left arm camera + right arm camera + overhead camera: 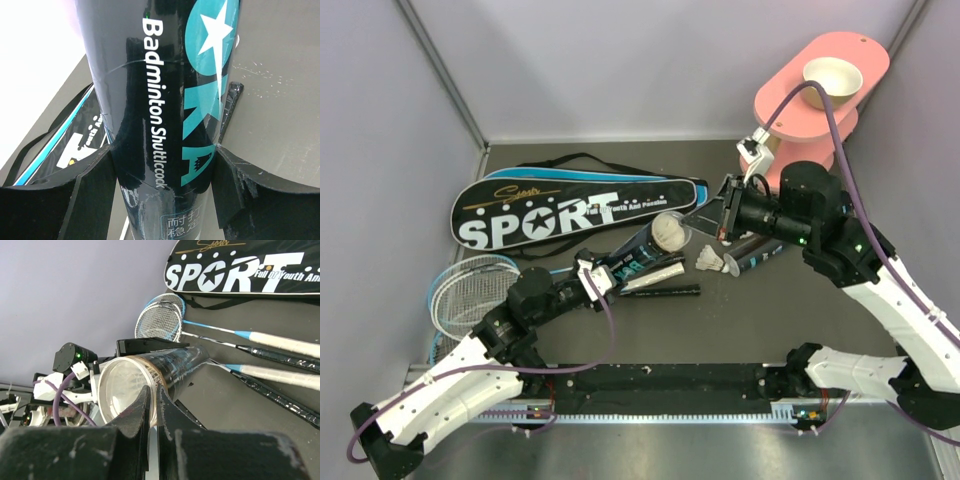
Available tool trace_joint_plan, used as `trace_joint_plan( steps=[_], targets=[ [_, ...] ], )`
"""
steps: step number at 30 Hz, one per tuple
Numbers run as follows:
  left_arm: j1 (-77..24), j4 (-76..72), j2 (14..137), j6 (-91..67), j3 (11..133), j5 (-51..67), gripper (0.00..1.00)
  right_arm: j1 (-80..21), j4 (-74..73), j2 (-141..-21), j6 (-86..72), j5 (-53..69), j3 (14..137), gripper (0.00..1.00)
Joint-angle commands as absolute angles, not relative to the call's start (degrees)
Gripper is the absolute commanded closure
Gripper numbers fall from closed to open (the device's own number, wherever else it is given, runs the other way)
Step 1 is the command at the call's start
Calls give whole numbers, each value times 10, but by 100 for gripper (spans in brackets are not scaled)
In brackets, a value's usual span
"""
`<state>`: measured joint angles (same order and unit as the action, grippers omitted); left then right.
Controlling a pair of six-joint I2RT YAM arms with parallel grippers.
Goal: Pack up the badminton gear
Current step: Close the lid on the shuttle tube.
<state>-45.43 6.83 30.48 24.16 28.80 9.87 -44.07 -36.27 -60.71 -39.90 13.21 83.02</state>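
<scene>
My left gripper (610, 268) is shut on a black shuttlecock tube (642, 250) and holds it tilted off the table. In the left wrist view the tube (160, 125), lettered "Badminton Shuttlecock", fills the gap between my fingers (90, 195). My right gripper (694, 221) is pinched on the rim of the tube's clear lid (125, 390); feathers show through it. A second black tube (760, 252) lies under my right arm. A white shuttlecock (715, 262) lies on the table. Four rackets (470, 290) lie at the left, beside the black SPORT bag (575, 210).
The pink three-tier stand (815, 100) with a tan bowl (832, 75) stands at the back right. Racket handles (660, 285) lie just under the held tube. A blue edge shows along the bag's far side (550, 172). Grey walls close in the left, back and right.
</scene>
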Motion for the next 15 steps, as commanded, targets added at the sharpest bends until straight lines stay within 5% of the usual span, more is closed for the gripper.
trace_joint_plan(
  steps=[1, 9, 15],
  targets=[
    [-456, 10, 294, 247, 299, 108, 100, -436, -331, -602, -412, 163, 812, 100],
    [-457, 10, 292, 245, 299, 105, 100, -438, -321, -595, -406, 163, 772, 100],
    [-457, 10, 294, 244, 300, 105, 100, -461, -360, -611, -365, 124, 801, 84]
  ],
)
